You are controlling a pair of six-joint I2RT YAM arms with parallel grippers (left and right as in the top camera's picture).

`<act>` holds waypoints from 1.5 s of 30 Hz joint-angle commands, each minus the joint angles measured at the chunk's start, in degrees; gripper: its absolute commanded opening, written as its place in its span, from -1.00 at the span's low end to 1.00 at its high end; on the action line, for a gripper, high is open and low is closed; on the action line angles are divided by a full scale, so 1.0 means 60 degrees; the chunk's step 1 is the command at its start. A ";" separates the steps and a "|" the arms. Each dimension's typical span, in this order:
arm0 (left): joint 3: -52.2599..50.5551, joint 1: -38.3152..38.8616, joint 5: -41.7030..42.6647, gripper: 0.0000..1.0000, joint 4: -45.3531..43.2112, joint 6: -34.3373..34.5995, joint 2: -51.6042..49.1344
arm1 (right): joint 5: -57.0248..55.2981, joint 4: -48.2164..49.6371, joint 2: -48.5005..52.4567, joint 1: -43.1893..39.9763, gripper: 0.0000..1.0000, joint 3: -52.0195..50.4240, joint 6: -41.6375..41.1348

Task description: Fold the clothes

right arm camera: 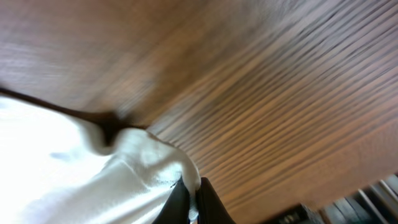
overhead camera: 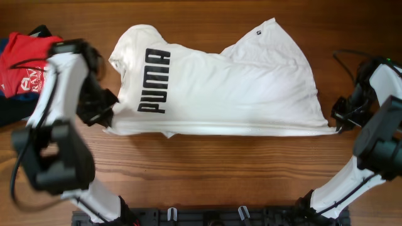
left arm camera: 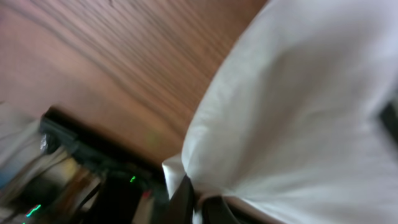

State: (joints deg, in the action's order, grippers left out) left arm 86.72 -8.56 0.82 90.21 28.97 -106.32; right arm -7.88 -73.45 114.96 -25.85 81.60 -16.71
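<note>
- Jaws on both arms are pinched shut on the white T-shirt [overhead camera: 239, 94]. Overhead, the left jaws hold its near corner at the lettered end and the right jaws hold its near corner at the other end.
- Overhead also shows the shirt at mid-surface [overhead camera: 207, 176], its long axis running left to right. "PUMA" reads sideways, near to far. Only this view shows the red shirt [overhead camera: 22, 69] at far left.
- Left wrist view, blurred: white cloth [left arm camera: 298, 112] is nipped between the closed left jaws, with wood [left arm camera: 124, 62] beyond.
- Right wrist view, blurred: the shirt's corner [right arm camera: 143, 162] is caught in the closed right jaws.
</note>
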 commanded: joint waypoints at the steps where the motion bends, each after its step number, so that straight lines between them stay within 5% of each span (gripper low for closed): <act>1: 0.0029 -0.0739 0.0317 -0.92 -0.0729 -0.0117 0.1206 | 0.0470 0.0357 -0.0954 0.0058 -0.91 0.0022 0.0390; 20: -0.0004 -0.0597 0.1107 -0.92 -0.3548 -0.0255 0.0612 | 0.1956 0.3475 -0.0943 0.1566 -0.91 0.0018 0.1129; 39: -0.0076 -0.0270 0.1566 -0.92 -0.4980 -0.0259 -0.0051 | 0.2193 0.4390 -0.0408 0.2065 -0.92 0.0069 0.1260; 42: -0.0076 -0.0033 0.2441 -0.92 -0.6761 -0.0259 -0.0047 | 0.2186 0.5136 -0.0408 0.2065 -0.92 0.0739 0.1268; 45: 0.0164 0.0404 0.2466 -0.92 -1.1198 -0.0248 -0.0047 | 0.2120 0.7286 -0.0408 0.2007 -0.92 0.2167 0.1177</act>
State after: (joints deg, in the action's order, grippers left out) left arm 85.60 -8.40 13.67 37.82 28.14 -106.30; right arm 4.73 -33.67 112.53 -13.58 87.74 -9.76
